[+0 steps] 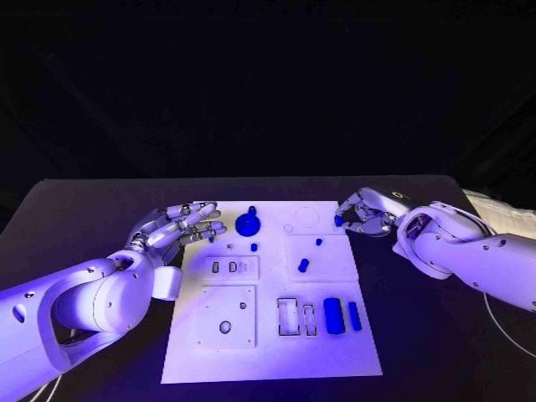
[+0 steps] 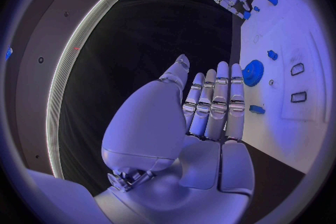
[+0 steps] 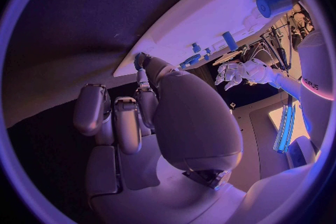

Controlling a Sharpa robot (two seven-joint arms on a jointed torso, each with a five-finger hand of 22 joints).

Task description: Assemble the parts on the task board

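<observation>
At board (image 1: 268, 368) far edge, small blue part (image 1: 339, 220) is pinched by R hand (image 1: 367, 213); L hand (image 1: 179, 226) is held spread, empty, beside gear (image 1: 248, 224)

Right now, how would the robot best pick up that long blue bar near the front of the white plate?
Probably from above, pinching the blue bar across its two long sides. It lies flat on the white plate, with a thinner blue piece close alongside, so fingers need care there.

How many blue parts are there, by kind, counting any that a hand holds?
Round blue plastic gear: 1
Long blue blocks: 2
Small blue pieces on the white task board: 4
Small blue piece pinched by the right hand: 1
Total: 8
</observation>
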